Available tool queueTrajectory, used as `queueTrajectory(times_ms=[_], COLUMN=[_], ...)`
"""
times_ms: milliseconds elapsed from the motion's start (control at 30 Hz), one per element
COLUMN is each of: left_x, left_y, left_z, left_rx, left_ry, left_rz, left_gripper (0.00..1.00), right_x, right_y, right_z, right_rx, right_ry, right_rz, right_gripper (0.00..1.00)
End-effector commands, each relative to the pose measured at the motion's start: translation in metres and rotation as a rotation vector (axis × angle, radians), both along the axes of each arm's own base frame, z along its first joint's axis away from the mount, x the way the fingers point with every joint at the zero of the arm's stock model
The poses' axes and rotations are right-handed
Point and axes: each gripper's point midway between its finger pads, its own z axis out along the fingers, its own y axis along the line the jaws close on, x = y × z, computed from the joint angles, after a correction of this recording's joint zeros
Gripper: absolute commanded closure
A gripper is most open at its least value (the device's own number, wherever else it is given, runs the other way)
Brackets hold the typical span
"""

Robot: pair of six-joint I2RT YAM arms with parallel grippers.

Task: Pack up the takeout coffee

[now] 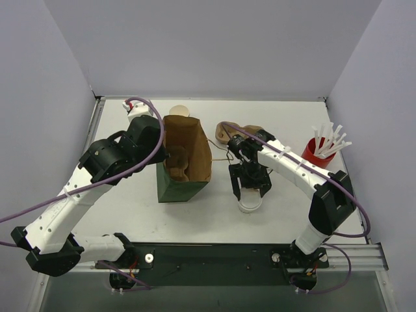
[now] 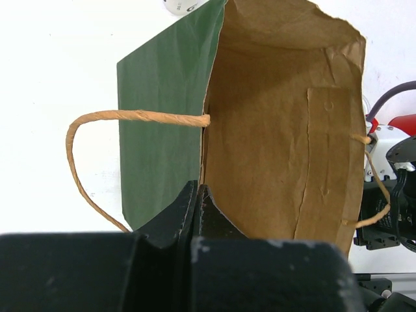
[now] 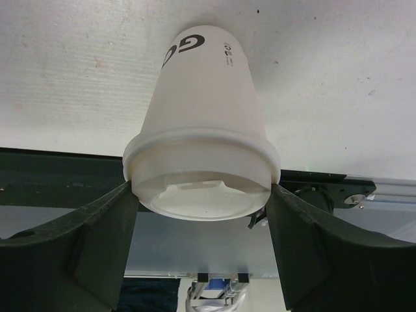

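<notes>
The takeout coffee [image 1: 249, 204] is a white paper cup with a white lid, standing on the table right of the bag. My right gripper [image 1: 250, 187] is over it. In the right wrist view the cup [image 3: 203, 123] sits between the two fingers, and each touches the lid rim; the right gripper [image 3: 201, 190] is shut on it. The paper bag [image 1: 187, 151], green outside and brown inside, stands open at the table's middle. My left gripper [image 1: 166, 156] is shut on its left wall edge. In the left wrist view the left gripper [image 2: 197, 195] pinches the bag [image 2: 279, 130] rim.
A second white cup [image 1: 179, 110], lidless and beige inside, stands behind the bag. A brown cardboard cup carrier [image 1: 235, 133] lies at the back, right of the bag. A red cup of white straws [image 1: 316, 155] stands at the right. The bag's twisted paper handle [image 2: 84, 130] hangs out to the left.
</notes>
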Motion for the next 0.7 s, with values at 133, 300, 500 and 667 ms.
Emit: queueTrajectory(times_ms=[133, 300, 500, 667], left_x=[0.003, 0.003, 0.004, 0.005], left_y=[0.001, 0.0, -0.002, -0.003], left_z=[0.009, 0.009, 0.008, 0.006], left_rx=[-0.029, -0.026, -0.028, -0.026], left_ry=[-0.028, -0.027, -0.025, -0.02], left_rz=[-0.001, -0.007, -0.01, -0.015], left_gripper=[1.0, 1.0, 1.0, 1.0], right_x=[0.0, 0.007, 0.015, 0.022], right_y=[-0.013, -0.015, -0.019, -0.025], right_z=[-0.009, 0.0, 0.009, 0.019], right_rx=[-0.055, -0.055, -0.062, -0.056], right_ry=[0.007, -0.042, -0.115, -0.205], right_rz=[0.0, -0.011, -0.03, -0.051], right_gripper=[0.41, 0.29, 0.21, 0.2])
